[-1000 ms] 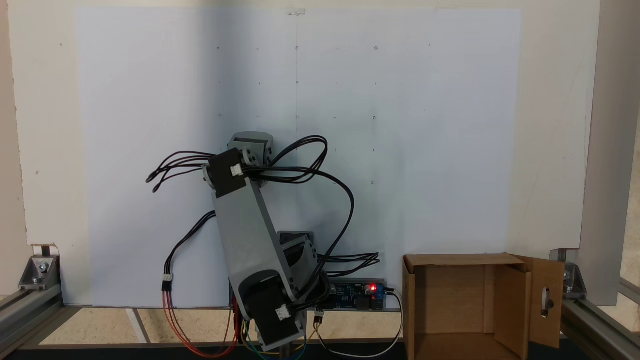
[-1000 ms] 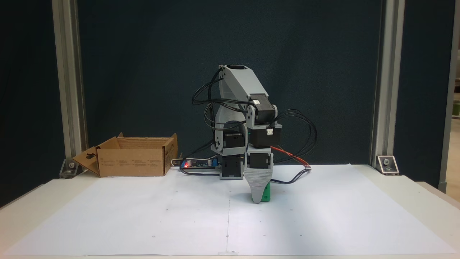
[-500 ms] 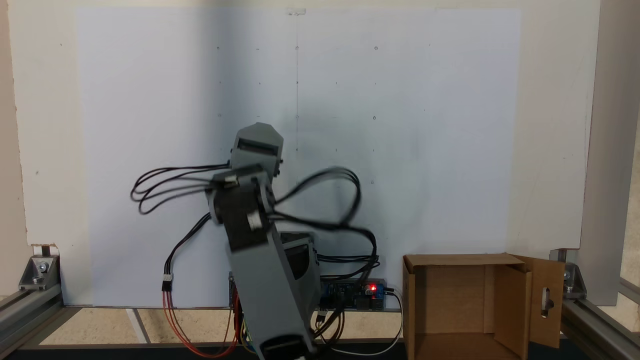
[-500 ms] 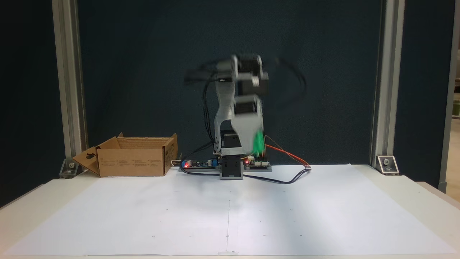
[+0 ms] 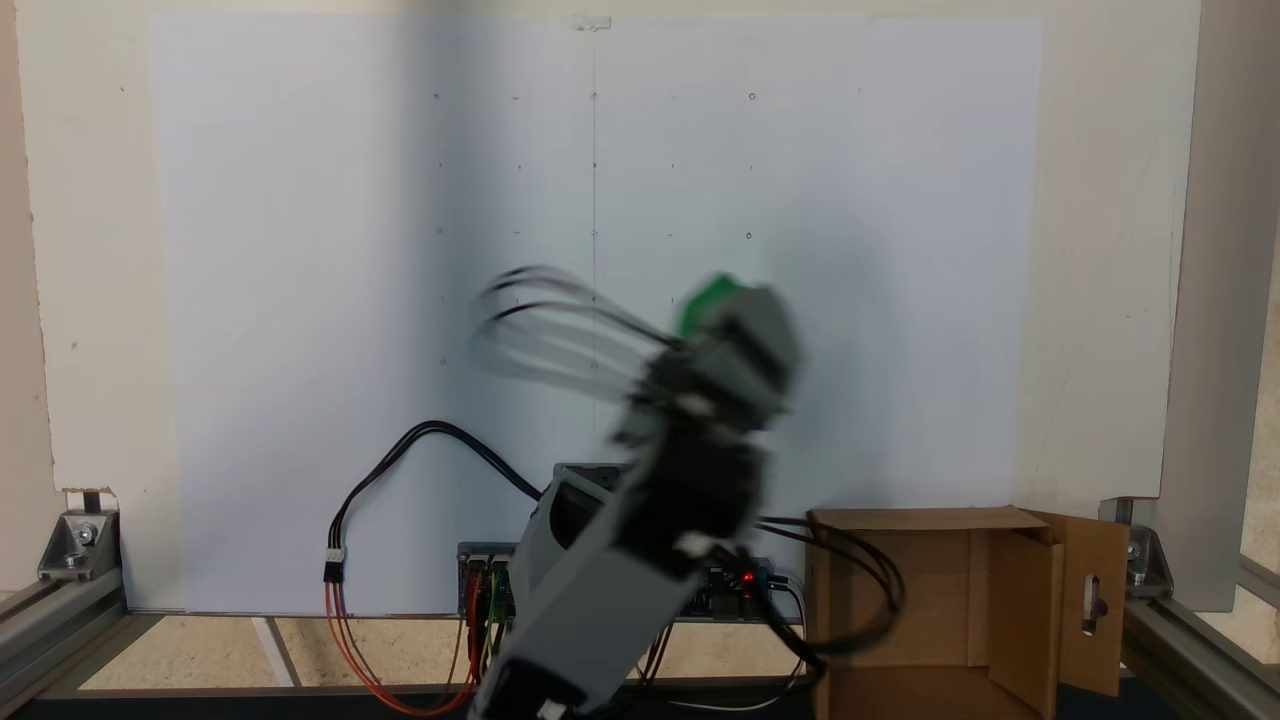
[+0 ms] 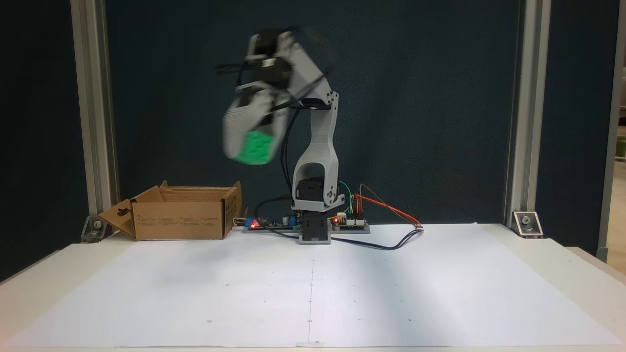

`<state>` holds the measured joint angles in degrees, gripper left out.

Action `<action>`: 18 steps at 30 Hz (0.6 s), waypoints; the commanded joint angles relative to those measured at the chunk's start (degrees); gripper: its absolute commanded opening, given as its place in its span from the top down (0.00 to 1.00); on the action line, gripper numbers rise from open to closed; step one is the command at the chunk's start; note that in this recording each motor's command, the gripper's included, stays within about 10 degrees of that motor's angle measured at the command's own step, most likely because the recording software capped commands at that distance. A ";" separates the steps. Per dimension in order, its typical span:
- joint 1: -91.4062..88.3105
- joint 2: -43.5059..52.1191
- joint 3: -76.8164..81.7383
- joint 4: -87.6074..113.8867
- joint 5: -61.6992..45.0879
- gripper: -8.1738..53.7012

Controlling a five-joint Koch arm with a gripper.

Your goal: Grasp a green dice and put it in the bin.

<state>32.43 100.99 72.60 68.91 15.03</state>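
in a fixed view from the front, white paper (image 6: 313,293) covers the near part of the table (image 6: 577,274), marked with small dots and a centre line. behind it the arm's base (image 6: 315,230) stands by a circuit board (image 6: 349,222) with coloured wires. the arm (image 6: 320,146) rises from there and leans to the left of this view, its upper part smeared by motion blur. the gripper (image 6: 252,154) hangs high in the air, well clear of the table, and the dice (image 6: 253,149) shows as a green blur at its tip, held there by the fingers; the blur hides just how the jaws stand around it. lower and to the left, the bin (image 6: 183,215) sits on the table at the back edge, open at the top, one flap with a slot spread outward; the dice is above and to the right of it, not over its opening. in a fixed view from above, the dice (image 5: 708,298) peeks out as a green patch at the blurred gripper (image 5: 722,312), over the paper (image 5: 400,200), apart from the bin (image 5: 900,600) at lower right.
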 commanded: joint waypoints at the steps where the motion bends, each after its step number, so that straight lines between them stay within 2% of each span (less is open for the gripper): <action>1: 7.82 -1.67 -3.43 -4.48 -7.56 0.68; 7: 28.74 -6.15 -3.60 -5.98 -19.95 0.68; 18: 58.36 -15.56 -6.77 -7.65 -32.78 0.68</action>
<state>88.59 86.04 69.96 63.19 -12.57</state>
